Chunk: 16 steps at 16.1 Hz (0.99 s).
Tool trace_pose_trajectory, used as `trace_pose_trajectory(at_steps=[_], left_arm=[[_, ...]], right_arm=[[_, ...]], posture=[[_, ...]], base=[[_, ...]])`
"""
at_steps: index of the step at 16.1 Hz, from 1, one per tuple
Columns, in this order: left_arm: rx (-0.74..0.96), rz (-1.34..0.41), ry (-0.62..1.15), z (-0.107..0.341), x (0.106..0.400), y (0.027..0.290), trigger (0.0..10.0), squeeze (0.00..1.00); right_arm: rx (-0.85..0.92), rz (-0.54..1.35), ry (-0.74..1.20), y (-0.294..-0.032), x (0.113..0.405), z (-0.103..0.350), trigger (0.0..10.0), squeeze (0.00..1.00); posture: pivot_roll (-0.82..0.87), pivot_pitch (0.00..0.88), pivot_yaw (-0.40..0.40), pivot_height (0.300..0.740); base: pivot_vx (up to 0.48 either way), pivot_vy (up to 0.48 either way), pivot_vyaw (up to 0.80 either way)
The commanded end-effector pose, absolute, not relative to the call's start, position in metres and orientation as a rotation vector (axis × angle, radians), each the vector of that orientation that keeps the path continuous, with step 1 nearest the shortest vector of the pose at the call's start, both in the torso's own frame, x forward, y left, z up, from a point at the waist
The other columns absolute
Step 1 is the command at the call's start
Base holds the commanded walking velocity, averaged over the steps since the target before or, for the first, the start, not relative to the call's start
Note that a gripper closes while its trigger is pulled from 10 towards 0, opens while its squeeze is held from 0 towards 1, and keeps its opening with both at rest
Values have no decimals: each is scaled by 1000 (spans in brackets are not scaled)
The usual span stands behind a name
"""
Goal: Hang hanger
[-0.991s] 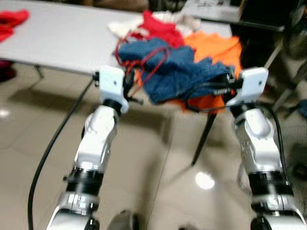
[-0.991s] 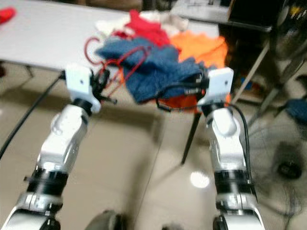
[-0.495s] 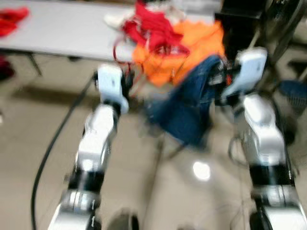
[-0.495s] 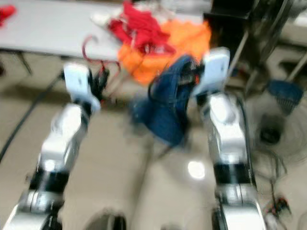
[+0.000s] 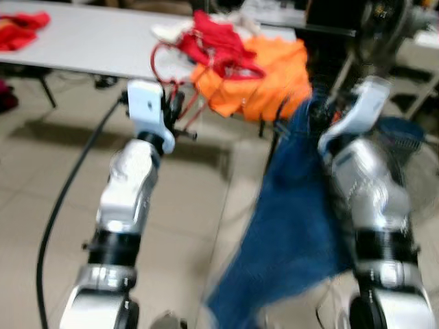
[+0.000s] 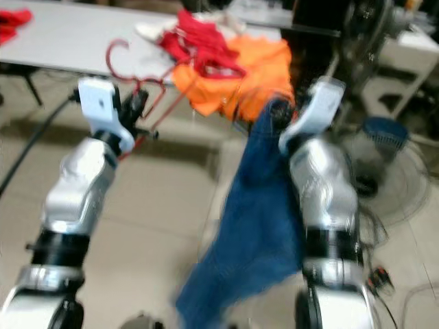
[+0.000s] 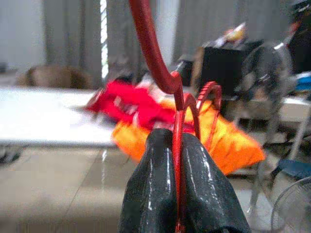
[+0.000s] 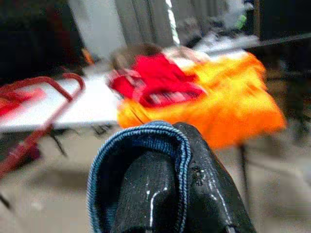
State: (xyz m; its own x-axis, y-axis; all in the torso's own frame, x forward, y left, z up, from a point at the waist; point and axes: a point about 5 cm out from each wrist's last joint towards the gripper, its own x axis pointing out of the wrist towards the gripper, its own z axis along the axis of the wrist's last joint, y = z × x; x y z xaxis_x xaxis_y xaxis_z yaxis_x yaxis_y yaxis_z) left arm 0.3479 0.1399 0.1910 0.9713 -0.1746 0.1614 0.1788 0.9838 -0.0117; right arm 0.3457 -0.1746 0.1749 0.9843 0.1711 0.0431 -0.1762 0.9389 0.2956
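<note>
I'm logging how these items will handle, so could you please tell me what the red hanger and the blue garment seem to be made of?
The red hanger, pinched in the left claw, looks like thin wire with a glossy red coating, judging by its slim rod and sheen; bare plastic is possible. The blue garment, gripped by the right claw, looks like denim: matte indigo weave with a stitched, rolled hem.

A floor of large pale glossy tiles (image 5: 41, 199) with thin dark joints is seen below, and ceiling light is reflected in it. A long white table (image 5: 89, 48) is set across the far side, on dark legs. Heaps of red cloth (image 5: 216, 41) and orange cloth (image 5: 271, 75) are piled at its right end, the orange hanging over the edge, and more red cloth (image 5: 20, 31) lies at its left end. A round standing fan (image 6: 384, 185) is placed on the floor at the right. Grey curtains (image 7: 73, 43) are hung behind.
</note>
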Motion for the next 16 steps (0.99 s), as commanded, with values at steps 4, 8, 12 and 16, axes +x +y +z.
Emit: trace_pose_trajectory(at_steps=[4, 8, 12, 16], left_arm=[[61, 3, 58, 130, 331, 159, 10000, 0], [139, 109, 63, 126, 329, 178, 10000, 0], [170, 160, 19, 138, 333, 183, 10000, 0], [119, 90, -6, 136, 326, 172, 10000, 0]], right_arm=[[176, 224, 70, -154, 329, 120, 0, 0], [174, 212, 72, -151, 331, 111, 0, 0], [128, 266, 23, -144, 341, 123, 0, 0], [89, 266, 43, -144, 339, 110, 0, 0]], posture=[[40, 37, -36, 740], [55, 35, -34, 740], [80, 23, -40, 740], [97, 27, -53, 740]], base=[[0, 0, 520], [0, 0, 314], [0, 0, 0], [0, 0, 0]])
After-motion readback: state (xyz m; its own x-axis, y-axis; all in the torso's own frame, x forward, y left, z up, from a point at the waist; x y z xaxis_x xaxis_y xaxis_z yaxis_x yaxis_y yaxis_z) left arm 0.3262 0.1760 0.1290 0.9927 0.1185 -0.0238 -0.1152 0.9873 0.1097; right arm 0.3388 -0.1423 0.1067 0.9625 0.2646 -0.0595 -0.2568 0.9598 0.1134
